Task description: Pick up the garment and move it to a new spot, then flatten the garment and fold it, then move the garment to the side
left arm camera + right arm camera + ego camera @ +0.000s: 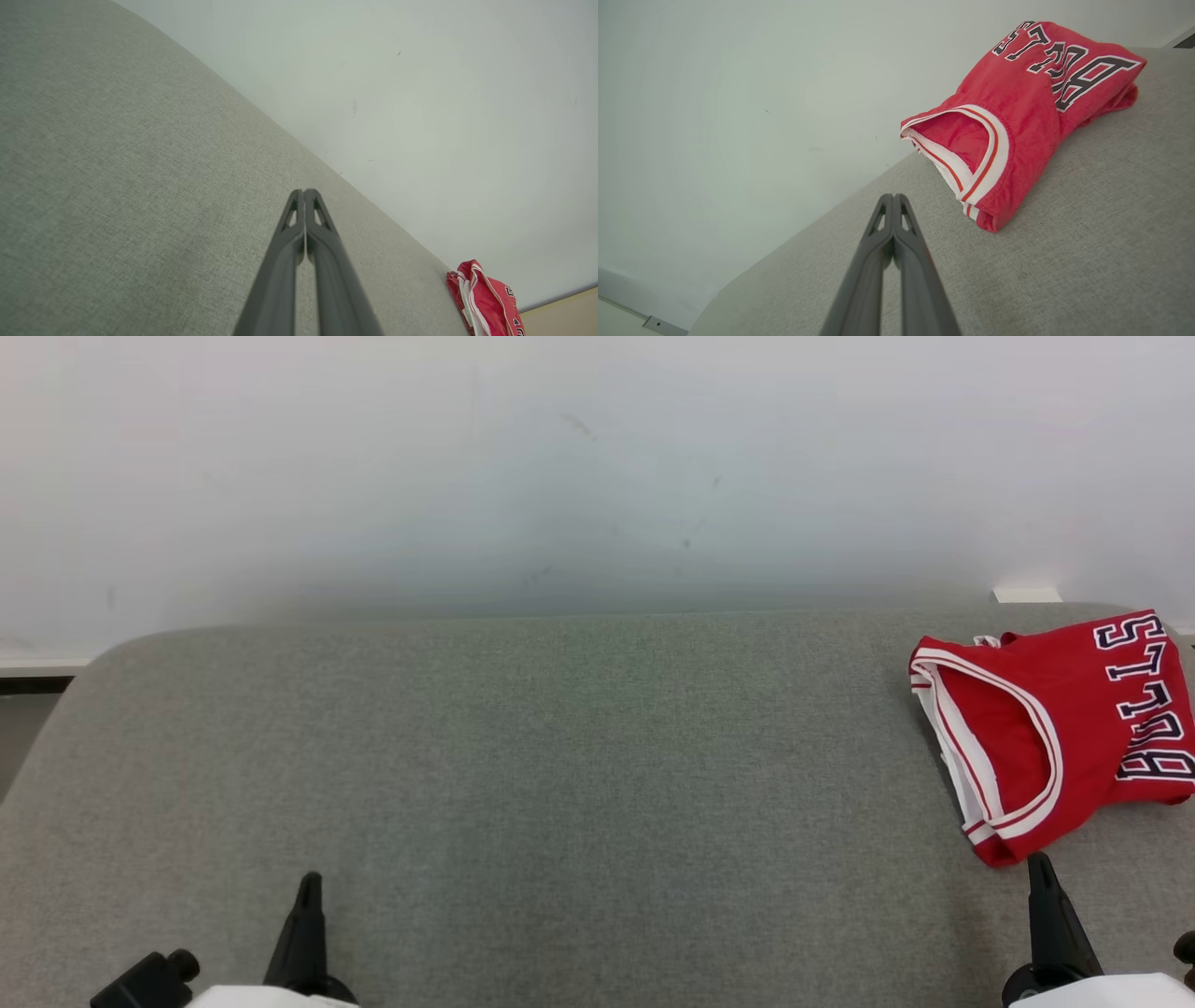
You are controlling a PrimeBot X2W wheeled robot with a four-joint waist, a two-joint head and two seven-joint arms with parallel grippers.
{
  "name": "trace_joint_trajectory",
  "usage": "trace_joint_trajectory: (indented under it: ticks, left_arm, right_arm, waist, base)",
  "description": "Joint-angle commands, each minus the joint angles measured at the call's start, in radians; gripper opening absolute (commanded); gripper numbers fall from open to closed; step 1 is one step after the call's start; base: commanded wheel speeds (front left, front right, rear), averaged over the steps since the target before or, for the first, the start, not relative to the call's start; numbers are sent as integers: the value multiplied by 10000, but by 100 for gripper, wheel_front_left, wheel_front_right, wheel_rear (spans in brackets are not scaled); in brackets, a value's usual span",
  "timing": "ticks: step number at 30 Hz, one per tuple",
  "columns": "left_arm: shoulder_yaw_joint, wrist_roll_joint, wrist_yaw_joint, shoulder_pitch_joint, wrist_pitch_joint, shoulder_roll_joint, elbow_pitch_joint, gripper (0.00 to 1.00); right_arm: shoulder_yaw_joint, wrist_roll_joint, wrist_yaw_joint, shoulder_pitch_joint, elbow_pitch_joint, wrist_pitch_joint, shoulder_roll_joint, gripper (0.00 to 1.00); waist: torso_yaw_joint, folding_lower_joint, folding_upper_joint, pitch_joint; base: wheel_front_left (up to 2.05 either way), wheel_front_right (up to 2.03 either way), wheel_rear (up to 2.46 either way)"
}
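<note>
Garment (pixel 1074 709): red sleeveless jersey with white-and-red trim and dark, white-edged lettering. It lies in a compact folded bundle on the worktop (pixel 597 756), at the worktop's far right corner, close to the back edge. The trimmed opening faces the worktop's middle and the lettered panel is uppermost, nearest the right edge. The bundle rests flat on the grey fabric surface with nothing on it. Left hand (pixel 308 887): over the worktop's near edge, left side, well apart from the garment. In the left wrist view its two dark fingers lie pressed together tip to tip (pixel 304 192) with nothing between them, above bare fabric (pixel 117 163), and the garment (pixel 486 298) sits small toward the worktop's far corner. Right hand (pixel 1038 863): over the worktop's near edge, right side, tip just short of the garment's nearest corner. In the right wrist view its fingers are likewise together and empty (pixel 893 197), pointing past the trimmed side of the garment (pixel 1017 107) and not touching it. A strip of worktop (pixel 1087 233) shows between them. A pale wall (pixel 597 476) rises behind the worktop's back edge.
</note>
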Motion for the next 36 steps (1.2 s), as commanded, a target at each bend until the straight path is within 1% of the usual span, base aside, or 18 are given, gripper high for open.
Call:
trace_joint_trajectory:
  ticks: [1, 20, 36]
  left_arm:
    - [57, -426, -66, -255, 97, 58, -142, 0]
    - [248, -2823, -86, -402, 739, 74, -166, 0]
    - [369, -4404, -103, -487, 1169, 85, -172, 0]
  right_arm:
    - [-104, 363, -6, -311, -146, 98, -48, 0]
    - [-441, 2461, -9, -404, -156, 736, 30, 0]
    - [-673, 3878, -11, -480, -163, 1171, 88, 0]
  waist:
    - [6, 0, 0, 1]
    - [79, 0, 0, 15]
    - [136, 0, 0, 26]
  base:
    - [0, 0, 0]
    - [0, 0, 0]
    - [0, 0, 0]
